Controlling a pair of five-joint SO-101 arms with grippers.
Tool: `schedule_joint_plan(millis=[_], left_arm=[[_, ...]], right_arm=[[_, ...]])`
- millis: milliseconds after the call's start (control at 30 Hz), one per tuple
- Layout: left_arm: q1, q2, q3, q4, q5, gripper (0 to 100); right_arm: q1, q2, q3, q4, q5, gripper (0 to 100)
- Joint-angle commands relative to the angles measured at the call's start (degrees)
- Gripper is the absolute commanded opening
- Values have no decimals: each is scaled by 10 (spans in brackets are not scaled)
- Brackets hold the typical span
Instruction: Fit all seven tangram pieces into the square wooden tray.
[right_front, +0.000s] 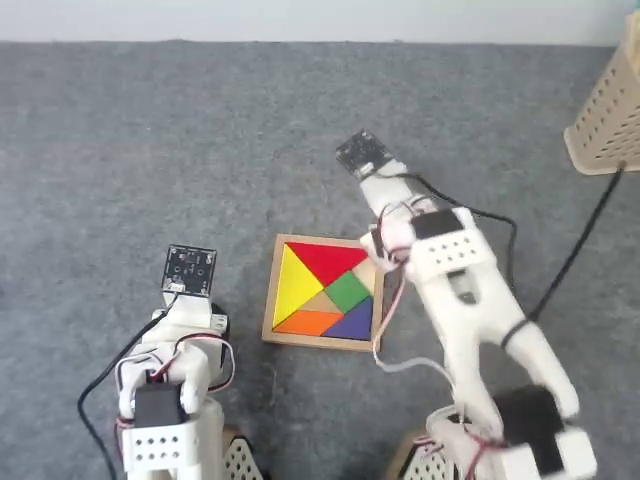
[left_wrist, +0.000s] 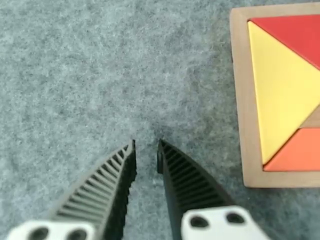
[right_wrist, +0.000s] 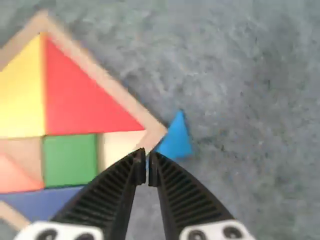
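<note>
A grey, carpet-like tabletop (right_front: 150, 130) carries a perforated beige basket (right_front: 608, 110) at its far right corner, and a black cable (right_front: 580, 240) trails from there toward the right arm. The square wooden tray (right_front: 271, 290) lies near the middle, somewhat toward the arms' edge. It holds a red triangle (right_wrist: 80, 100), a yellow triangle (right_front: 295, 285), a green square (right_wrist: 69, 159), an orange parallelogram (right_front: 308, 322), an indigo triangle (right_front: 352, 323) and a small tan triangle (right_front: 320, 300). A pale bare slot (right_wrist: 120, 145) sits beside the green square. The blue triangle (right_wrist: 174, 141) lies outside on the tabletop, touching the tray's corner, with the raised rim between it and the slot. The right hand (right_wrist: 146, 161) is clenched, its fingers nearly meeting right at that corner, just beside the blue triangle's lower tip. In the high view the right arm covers the tray's right rim. The left hand (left_wrist: 146, 147) is slightly parted, grasping nothing, over bare tabletop near the tray's left side.
</note>
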Motion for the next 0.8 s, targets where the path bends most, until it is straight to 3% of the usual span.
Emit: schedule_joint_plan(millis=[0, 200, 767], left_arm=[[1, -12, -5, 0, 4, 71], [1, -12, -5, 0, 4, 71], [1, -12, -5, 0, 4, 71]], right_arm=[[8, 64, -76, -9, -15, 21], [8, 173, -153, 14, -48, 184], [67, 268, -216, 28, -69, 188]])
